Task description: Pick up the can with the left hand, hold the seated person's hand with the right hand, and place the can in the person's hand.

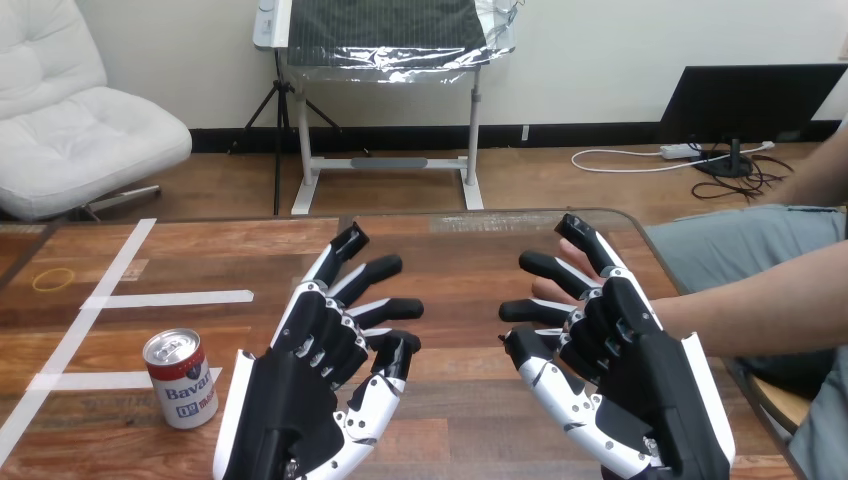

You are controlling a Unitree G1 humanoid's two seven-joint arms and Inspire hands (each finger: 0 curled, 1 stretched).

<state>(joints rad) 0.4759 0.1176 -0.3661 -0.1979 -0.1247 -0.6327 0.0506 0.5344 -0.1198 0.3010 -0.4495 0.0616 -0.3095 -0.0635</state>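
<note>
Wooden table (450,240), head view, with white tape strips (165,298) across its left part. The can (180,378) stands upright on the table at the front left, just beside the outer edge of the left hand (300,400) and apparently not touched by it.

Left hand: held palm down, fingers (385,310) straight and spread apart, holding nothing. Right hand (640,390): likewise flat, fingers (545,268) extended and apart, lying over the person's hand (548,292). That hand reaches in from the right on a bare forearm (760,310) and shows between the robot's fingers. No finger or thumb is seen curled round it, and whether the two hands touch cannot be told.

Handling (a judgement): the can is a small metal drinks can with a smooth printed wall. Whether it is full cannot be told. Full, it would be stiff and fairly heavy. Empty, it would be light, easy to tip and easy to dent. In either case the wall is likely to be slippery against hard fingers.

The best hold is probably round the middle of the wall, below the rim, with the thumb on one side and the fingers opposite. Firm but moderate pressure should keep the can upright. To reach it, the left hand would have to shift outward and turn its palm toward the can. Neither grasp has yet begun.
</note>
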